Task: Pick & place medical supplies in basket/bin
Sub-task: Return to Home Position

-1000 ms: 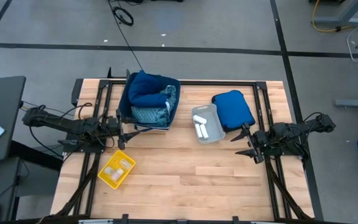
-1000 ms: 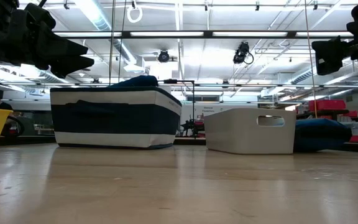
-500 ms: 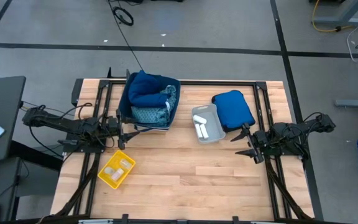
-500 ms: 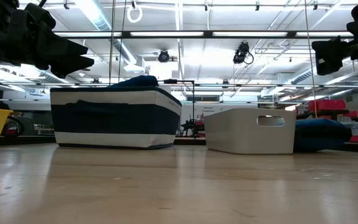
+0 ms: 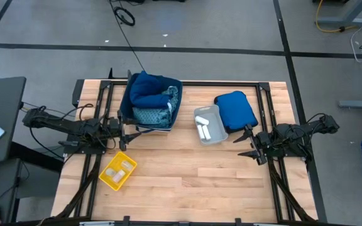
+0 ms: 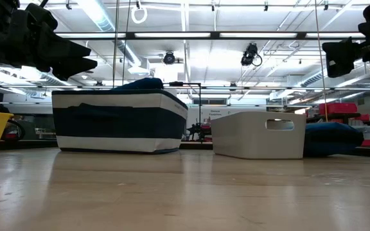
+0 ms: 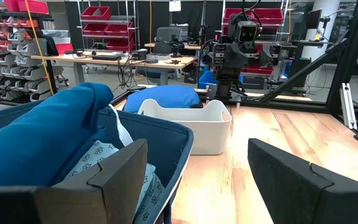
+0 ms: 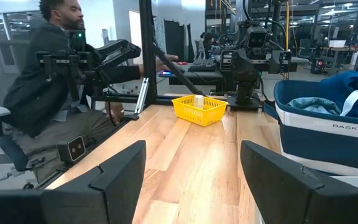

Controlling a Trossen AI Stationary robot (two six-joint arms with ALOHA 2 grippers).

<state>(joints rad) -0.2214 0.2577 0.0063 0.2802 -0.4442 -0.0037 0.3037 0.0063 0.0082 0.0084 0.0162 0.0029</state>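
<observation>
The navy soft-walled bin [image 5: 153, 100] stands at the table's far left and holds a dark navy garment [image 5: 147, 88] and a light blue patterned garment [image 5: 153, 114]. White rolls [image 5: 202, 125] lie in the light grey tray [image 5: 219, 134] beside it. The yellow tray [image 5: 117, 170] near the left edge holds pale packets [image 5: 119, 168]. My left gripper [image 5: 125, 130] hovers open just near of the bin. My right gripper [image 5: 246, 144] hovers open to the right of the grey tray. Neither touches anything.
A royal-blue puffy bundle [image 5: 235, 109] lies right of the grey tray. Black frame rails [image 5: 275, 182] run along both table sides. Bare wood [image 5: 193, 176] fills the near middle. A seated person [image 8: 48, 81] shows beyond the table's left side in the right wrist view.
</observation>
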